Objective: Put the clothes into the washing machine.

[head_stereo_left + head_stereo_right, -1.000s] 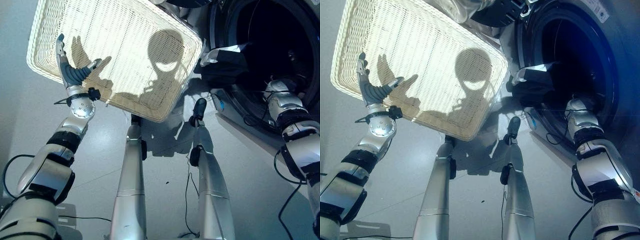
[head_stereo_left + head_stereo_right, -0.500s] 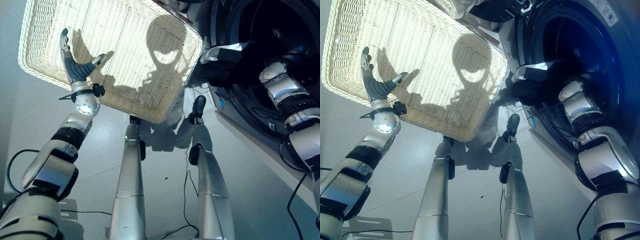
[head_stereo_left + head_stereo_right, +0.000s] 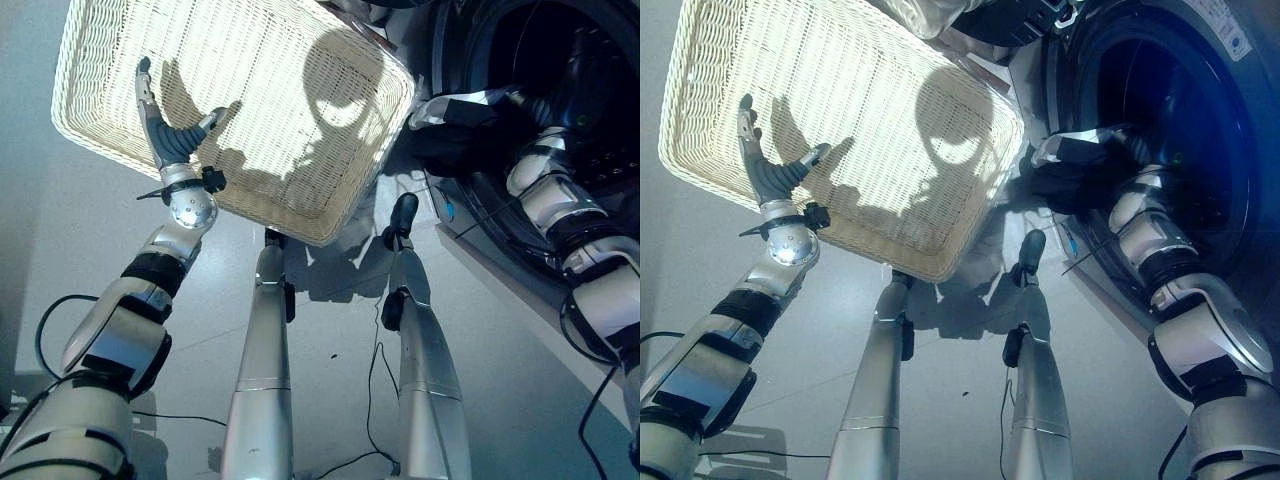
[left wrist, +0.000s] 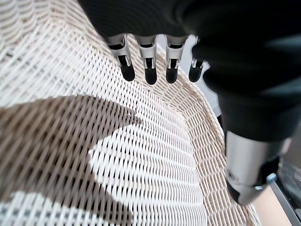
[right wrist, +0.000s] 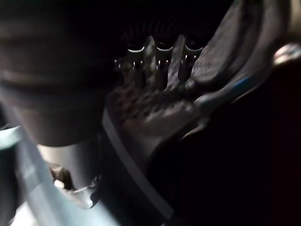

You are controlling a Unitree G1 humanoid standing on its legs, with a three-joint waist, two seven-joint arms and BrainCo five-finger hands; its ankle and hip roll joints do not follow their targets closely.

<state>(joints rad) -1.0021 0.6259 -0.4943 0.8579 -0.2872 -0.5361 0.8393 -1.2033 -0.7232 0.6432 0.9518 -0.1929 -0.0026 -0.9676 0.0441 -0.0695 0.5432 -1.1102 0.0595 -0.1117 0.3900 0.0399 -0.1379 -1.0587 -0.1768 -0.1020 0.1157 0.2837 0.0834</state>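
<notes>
Left hand [image 3: 165, 135] open over wicker basket [image 3: 300, 60]

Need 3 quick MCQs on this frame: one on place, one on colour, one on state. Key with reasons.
1. Where is the dark garment?
A. in the basket
B. at the washing machine's door opening
C. on the floor

2. What colour is the wicker basket?
A. cream
B. blue
C. black

3. How is the left hand?
A. fist shut
B. gripping cloth
C. fingers straight, open

Key: B, the garment hangs at the rim of the washing machine, where the right arm reaches in; A, the weave is pale cream; C, in the left wrist view the fingers stretch out over the weave and hold nothing.
</notes>
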